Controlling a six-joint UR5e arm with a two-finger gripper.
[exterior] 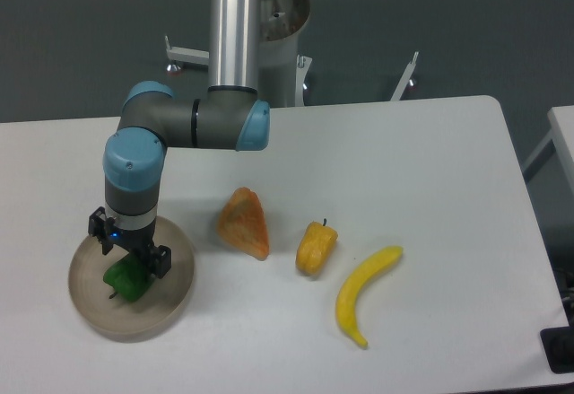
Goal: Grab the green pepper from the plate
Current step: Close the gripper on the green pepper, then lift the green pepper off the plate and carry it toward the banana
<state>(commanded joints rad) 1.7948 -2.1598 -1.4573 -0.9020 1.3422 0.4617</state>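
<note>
My gripper (131, 262) points down over the plate (170, 297), right on top of the green pepper (126, 280); whether my fingers pinch it or just straddle it I cannot tell. The pepper lies inside the plate, near its middle. Right of the plate sit an orange wedge (244, 223), a yellow-orange pepper (316, 248) and, farthest, a banana (363, 293)
</note>
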